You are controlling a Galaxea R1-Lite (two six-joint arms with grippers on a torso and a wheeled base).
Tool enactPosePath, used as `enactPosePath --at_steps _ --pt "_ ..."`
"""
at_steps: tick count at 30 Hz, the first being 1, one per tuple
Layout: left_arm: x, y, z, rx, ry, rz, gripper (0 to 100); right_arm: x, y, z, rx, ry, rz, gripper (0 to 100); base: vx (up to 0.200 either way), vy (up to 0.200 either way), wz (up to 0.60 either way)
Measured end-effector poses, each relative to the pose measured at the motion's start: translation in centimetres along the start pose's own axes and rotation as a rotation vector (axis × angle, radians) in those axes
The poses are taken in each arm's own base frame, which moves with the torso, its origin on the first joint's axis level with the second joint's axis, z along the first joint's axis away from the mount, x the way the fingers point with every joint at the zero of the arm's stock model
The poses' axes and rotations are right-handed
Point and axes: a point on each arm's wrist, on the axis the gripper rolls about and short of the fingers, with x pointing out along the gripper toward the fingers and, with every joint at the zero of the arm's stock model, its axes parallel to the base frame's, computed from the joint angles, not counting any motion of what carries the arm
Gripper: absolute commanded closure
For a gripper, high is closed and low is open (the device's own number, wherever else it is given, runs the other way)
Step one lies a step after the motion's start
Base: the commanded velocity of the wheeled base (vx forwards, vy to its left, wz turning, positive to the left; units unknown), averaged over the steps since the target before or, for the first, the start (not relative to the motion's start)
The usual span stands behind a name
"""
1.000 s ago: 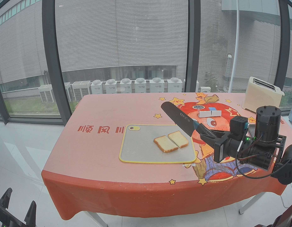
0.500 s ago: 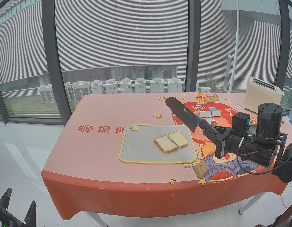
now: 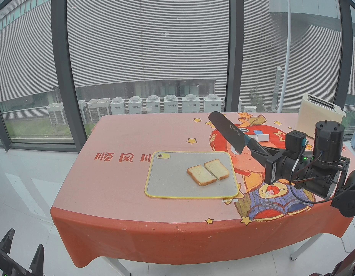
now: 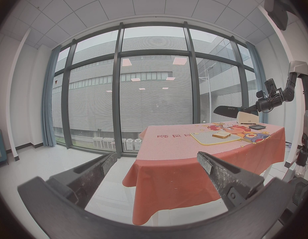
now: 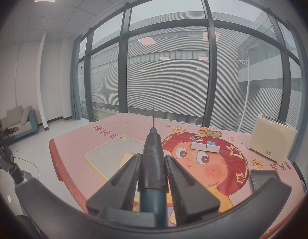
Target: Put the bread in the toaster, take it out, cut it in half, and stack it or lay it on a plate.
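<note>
Bread halves [image 3: 208, 172] lie touching on the cutting board [image 3: 166, 181]; light, soft and crumbly, they likely want a gentle pinch across the crusts. The right gripper [image 3: 263, 157] clamps the knife [image 3: 228, 129] by its handle beside the board, while the left gripper [image 4: 156, 157] hangs spread, well off the table [image 3: 108, 184].

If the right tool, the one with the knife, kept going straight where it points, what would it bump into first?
Probably nothing on the table: the right tool holds the knife raised, so it would pass above the tablecloth, towards the window. Depth is hard to judge.

Head: down onto table [image 3: 108, 181]; wrists: level, left far, right near.
</note>
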Motion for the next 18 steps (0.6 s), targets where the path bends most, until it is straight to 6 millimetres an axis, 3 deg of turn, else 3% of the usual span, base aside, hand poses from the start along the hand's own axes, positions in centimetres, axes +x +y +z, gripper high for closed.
enactPosePath --at_steps 18 --pt "0.0 0.0 0.0 0.000 0.001 0.000 0 0.9 -1.2 0.3 0.015 -0.003 -0.082 100 0.000 0.000 0.00"
